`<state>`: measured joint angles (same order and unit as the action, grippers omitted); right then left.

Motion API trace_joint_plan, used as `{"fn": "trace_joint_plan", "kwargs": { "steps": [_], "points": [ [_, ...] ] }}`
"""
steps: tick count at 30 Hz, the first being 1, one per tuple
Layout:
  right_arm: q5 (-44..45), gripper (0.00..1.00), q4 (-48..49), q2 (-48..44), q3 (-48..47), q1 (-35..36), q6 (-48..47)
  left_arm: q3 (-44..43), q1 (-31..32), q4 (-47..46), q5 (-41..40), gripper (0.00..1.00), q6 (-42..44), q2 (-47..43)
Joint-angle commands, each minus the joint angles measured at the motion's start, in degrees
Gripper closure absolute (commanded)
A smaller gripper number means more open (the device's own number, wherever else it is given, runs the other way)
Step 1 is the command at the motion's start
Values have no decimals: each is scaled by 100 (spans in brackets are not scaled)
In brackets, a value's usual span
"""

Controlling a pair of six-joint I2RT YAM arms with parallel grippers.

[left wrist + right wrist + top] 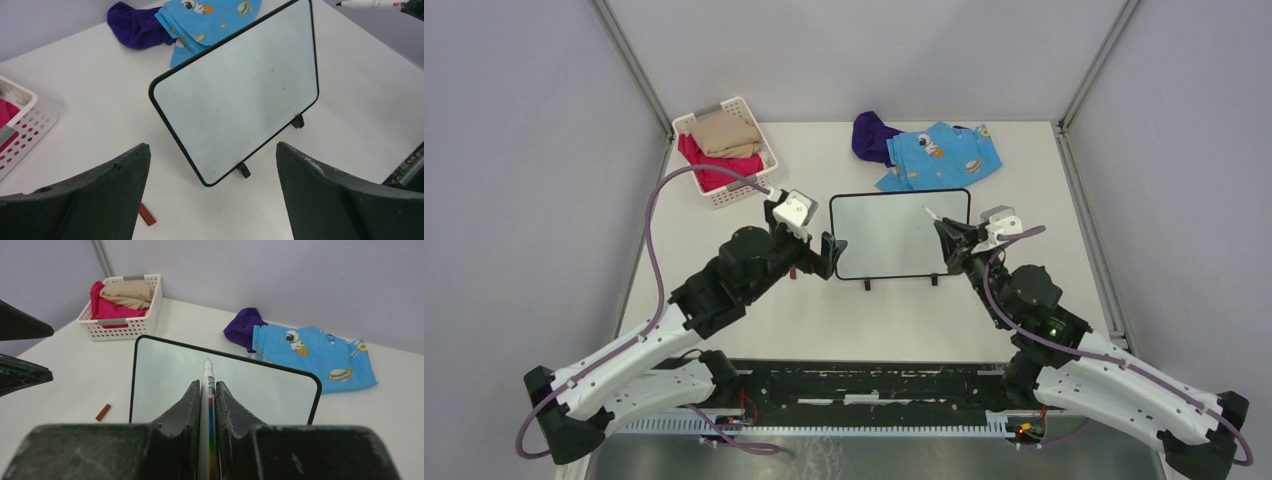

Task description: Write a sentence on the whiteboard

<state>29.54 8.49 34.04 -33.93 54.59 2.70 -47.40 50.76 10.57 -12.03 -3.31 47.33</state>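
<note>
The whiteboard (899,235) (240,95) (165,375) stands on its two black feet in the middle of the table. Its surface is blank apart from a few faint specks, and no sentence shows on it. My left gripper (829,255) (212,145) hangs open just off the board's left edge, holding nothing. My right gripper (946,238) (208,383) is shut on a white marker (207,370) (931,215) (360,3) with a rainbow stripe. The marker's tip points over the board's upper right part; whether it touches I cannot tell.
A small reddish-brown marker cap (147,214) (103,412) lies on the table left of the board. A white slatted basket (724,150) (125,325) with folded clothes stands at the back left. A blue printed garment (939,155) and a purple cloth (871,135) lie behind the board.
</note>
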Motion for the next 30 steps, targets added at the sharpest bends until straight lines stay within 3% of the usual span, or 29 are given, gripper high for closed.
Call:
{"fn": "trace_joint_plan", "kwargs": {
  "steps": [1, 5, 8, 10, 15, 18, 26, 30],
  "points": [
    [528, 100, 563, 339, -258, 195, -225, -341, -81, -246, -1076, 0, -767, 328],
    [1810, 100, 1065, 790, -402, 1029, -1041, -440, -870, -95, -909, 0, -1493, 372],
    [2693, 100, 1487, 1199, -465, 1428, -1549, -271, -2365, -58, 459, 0, -2287, 328],
    [2980, 100, 1641, 1379, -449, 1580, -1746, 25, -2937, -366, 1375, 0, -2630, 204],
    [2676, 100, 1802, 1223, -6, 1605, -1246, 286, -3046, -930, 2525, 0, -2579, 121],
    [1921, 100, 1635, 966, 265, 1590, -858, 413, -3039, -1445, 2954, 0, -2679, 158],
    [1110, 100, 1488, 780, 678, 1511, -737, 356, -3046, -2275, 2174, 0, -3151, 716],
    [1122, 100, 1673, 707, 897, 1501, -745, 264, -3047, -2598, 2666, 0, -3079, 1183]
  ]
}}
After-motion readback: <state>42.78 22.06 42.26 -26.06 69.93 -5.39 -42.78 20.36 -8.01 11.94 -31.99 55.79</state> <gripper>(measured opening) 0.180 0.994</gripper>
